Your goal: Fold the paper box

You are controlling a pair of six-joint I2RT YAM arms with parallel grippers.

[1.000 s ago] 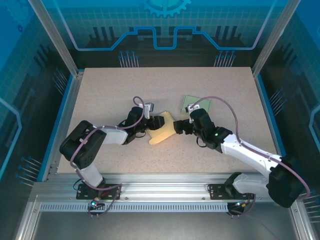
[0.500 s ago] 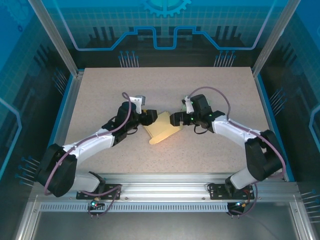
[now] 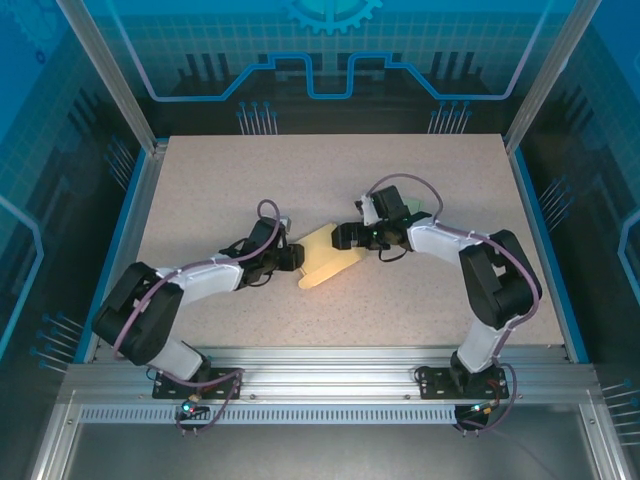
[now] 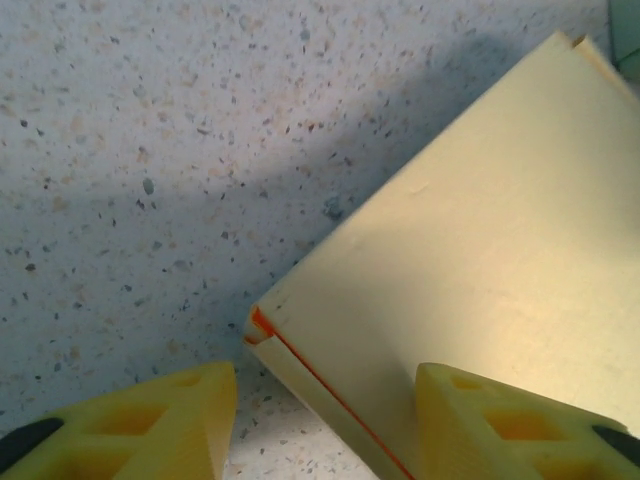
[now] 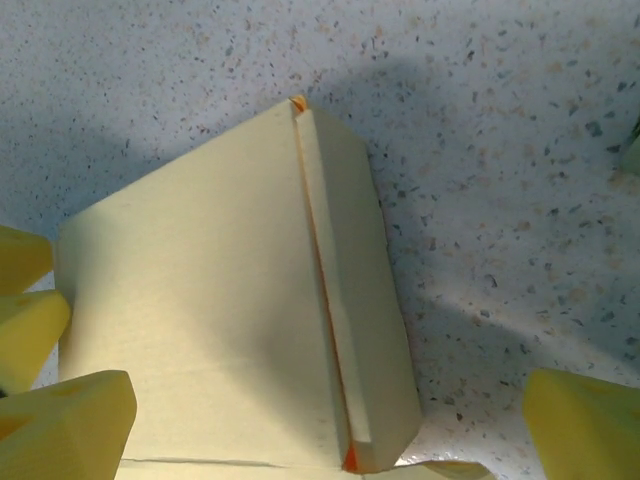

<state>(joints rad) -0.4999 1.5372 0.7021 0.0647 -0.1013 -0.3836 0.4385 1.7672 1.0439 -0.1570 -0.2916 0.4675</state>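
No legible text or markings

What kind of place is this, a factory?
Most likely a robotics lab test cell, not a factory: a speckled beige tabletop fenced by an aluminium frame and blue see-through panels, with two white-and-black robot arms bolted at its near edge, either side of a pale yellow paper box.

Box [image 3: 325, 262] between left pincer [image 3: 295, 257], right pincer [image 3: 338, 236]

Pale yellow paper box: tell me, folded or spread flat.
Partly folded: the pale yellow paper box has one side panel bent over along an orange-edged crease.
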